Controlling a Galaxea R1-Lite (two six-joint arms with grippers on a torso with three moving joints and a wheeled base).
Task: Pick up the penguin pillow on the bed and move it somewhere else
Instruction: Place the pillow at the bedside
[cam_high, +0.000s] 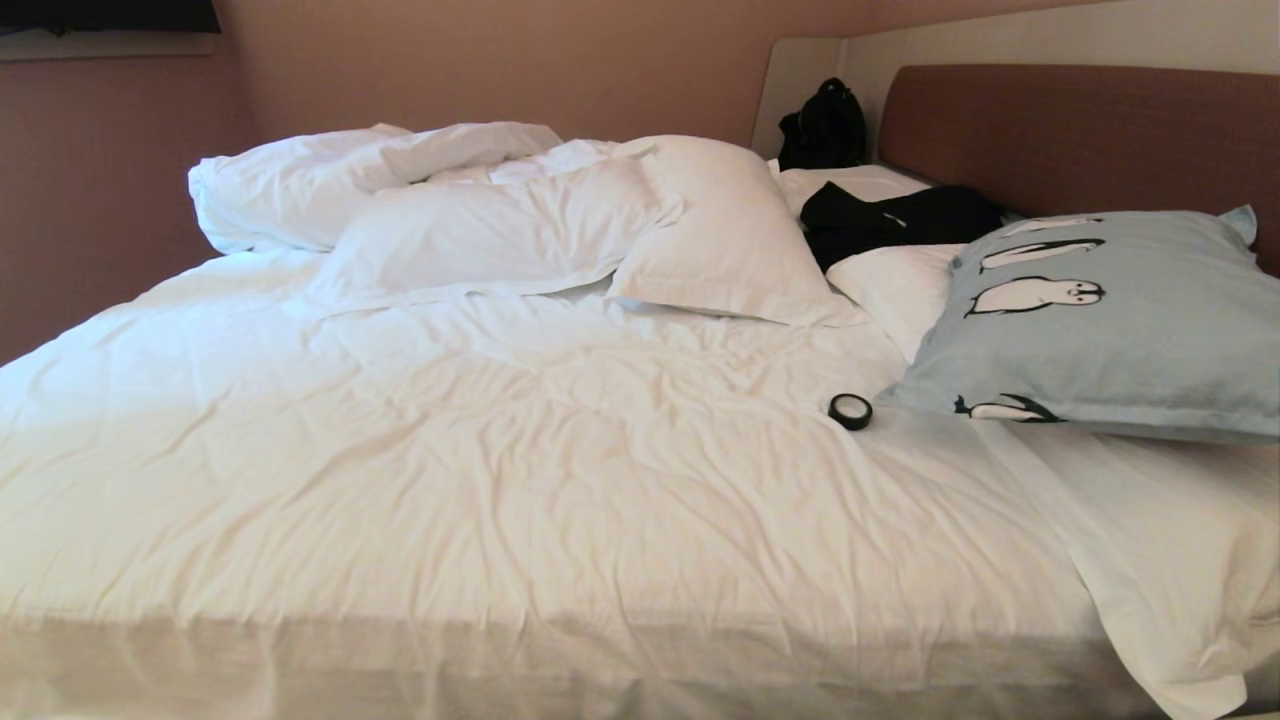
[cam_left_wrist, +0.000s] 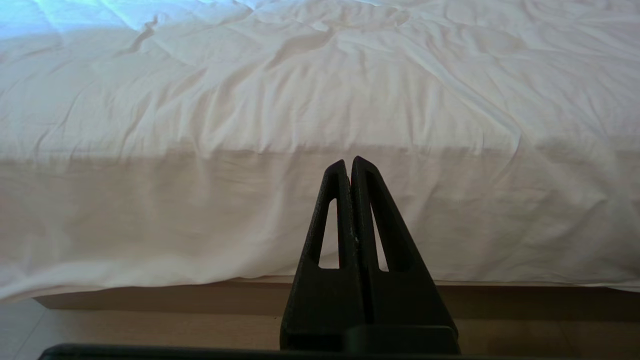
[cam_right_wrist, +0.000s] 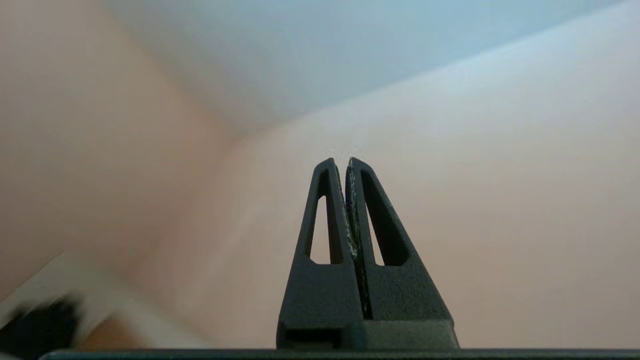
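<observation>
penguin pillow (cam_high: 1130, 320) lies on the bed (cam_high: 500, 470) by the headboard; right gripper (cam_right_wrist: 348, 161) closed, empty, apparently raised toward the ceiling.

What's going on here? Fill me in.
Nothing is being handled yet. The penguin pillow lies at the right of the bed, propped on a white pillow before the headboard, with a small black tape roll beside its corner. The left gripper is shut and empty, facing the side of the bed near the floor. The right gripper is shut and empty too, pointing up at the wall and ceiling. Neither arm shows in the head view.
</observation>
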